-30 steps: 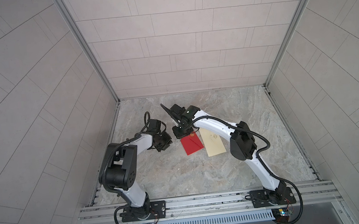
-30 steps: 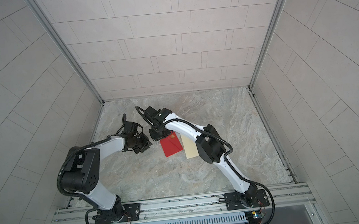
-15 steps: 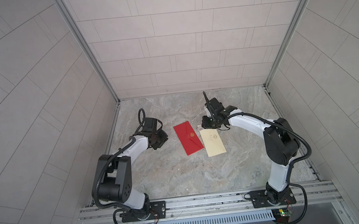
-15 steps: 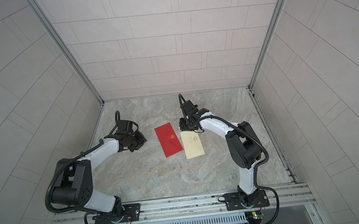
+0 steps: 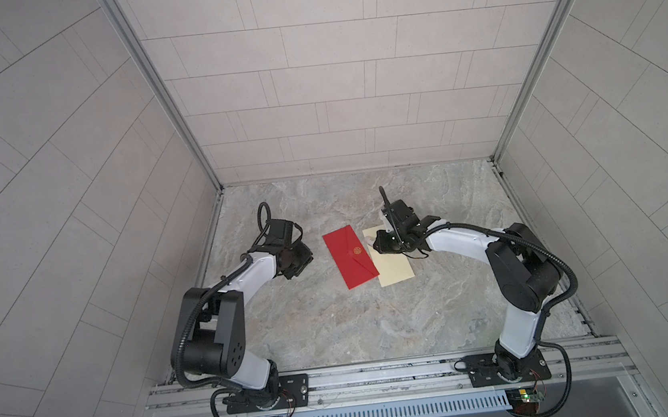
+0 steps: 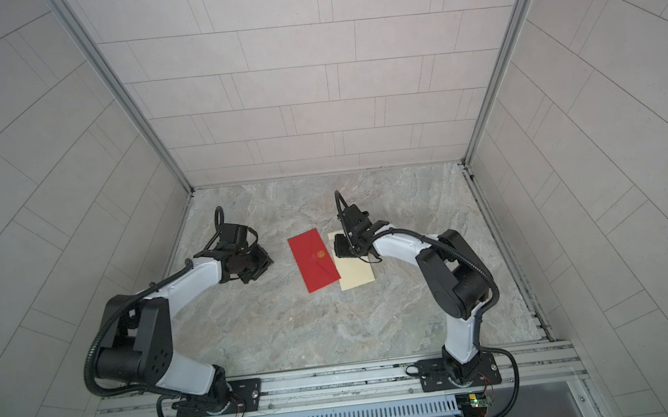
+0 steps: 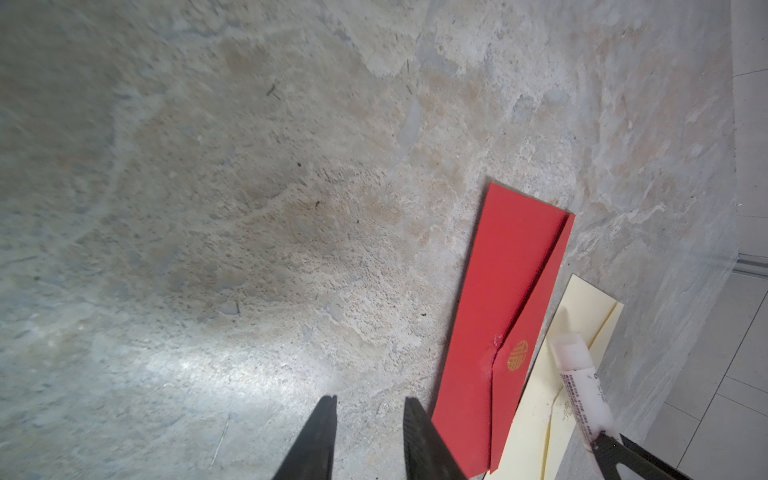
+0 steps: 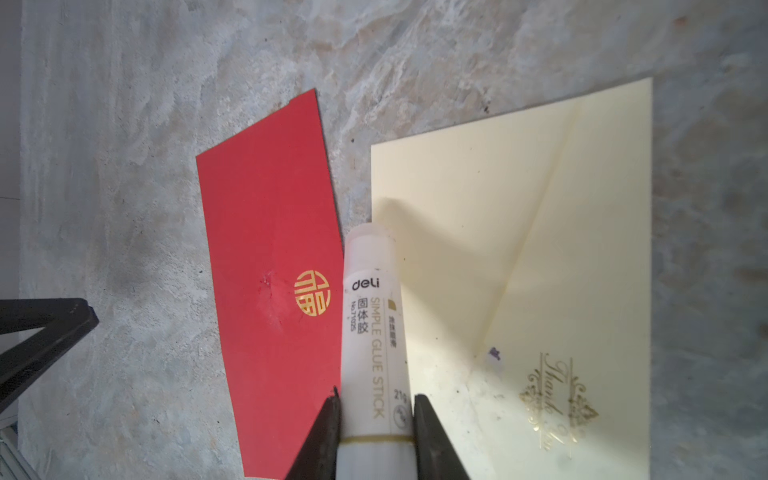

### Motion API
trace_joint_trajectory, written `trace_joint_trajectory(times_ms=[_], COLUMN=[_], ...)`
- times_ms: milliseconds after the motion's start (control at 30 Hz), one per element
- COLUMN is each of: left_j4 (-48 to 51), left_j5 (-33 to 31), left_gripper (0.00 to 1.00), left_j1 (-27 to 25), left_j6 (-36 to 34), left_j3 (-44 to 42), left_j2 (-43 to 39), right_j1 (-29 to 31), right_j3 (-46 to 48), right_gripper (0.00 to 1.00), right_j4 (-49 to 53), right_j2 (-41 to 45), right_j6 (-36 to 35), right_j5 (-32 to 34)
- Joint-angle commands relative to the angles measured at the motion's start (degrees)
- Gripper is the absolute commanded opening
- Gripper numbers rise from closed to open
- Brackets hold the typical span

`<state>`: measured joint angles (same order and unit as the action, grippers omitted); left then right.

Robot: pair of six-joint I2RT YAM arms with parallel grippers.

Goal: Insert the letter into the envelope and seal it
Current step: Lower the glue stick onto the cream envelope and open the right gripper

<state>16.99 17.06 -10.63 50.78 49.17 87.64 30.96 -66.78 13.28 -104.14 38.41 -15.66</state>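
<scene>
Red envelope (image 5: 351, 258) touches cream envelope (image 5: 395, 268); glue stick (image 8: 372, 316) in the right hand (image 8: 376, 399) could smear both. Left hand (image 7: 370, 400), narrowly parted, holds nothing, so they may slide.

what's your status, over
Left gripper open, empty, beside red envelope. Right gripper shut on glue stick, over cream envelope. Red one flat, flap down, overlapping cream one. Nothing blocking.
</scene>
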Motion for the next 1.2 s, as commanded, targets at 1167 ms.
trace_joint_trajectory(times_ms=[1167], left_j4=[-0.21], left_j5=[1.77], left_gripper=[0.54], left_j1=[-1.8], left_j6=[-0.95], left_j3=[1.3], left_j2=[1.75], right_j1=[-4.88], right_j3=[-0.71], right_gripper=[0.04], right_j4=[9.06], right_j2=[-0.61], right_j6=[-0.19], right_j5=[-0.92])
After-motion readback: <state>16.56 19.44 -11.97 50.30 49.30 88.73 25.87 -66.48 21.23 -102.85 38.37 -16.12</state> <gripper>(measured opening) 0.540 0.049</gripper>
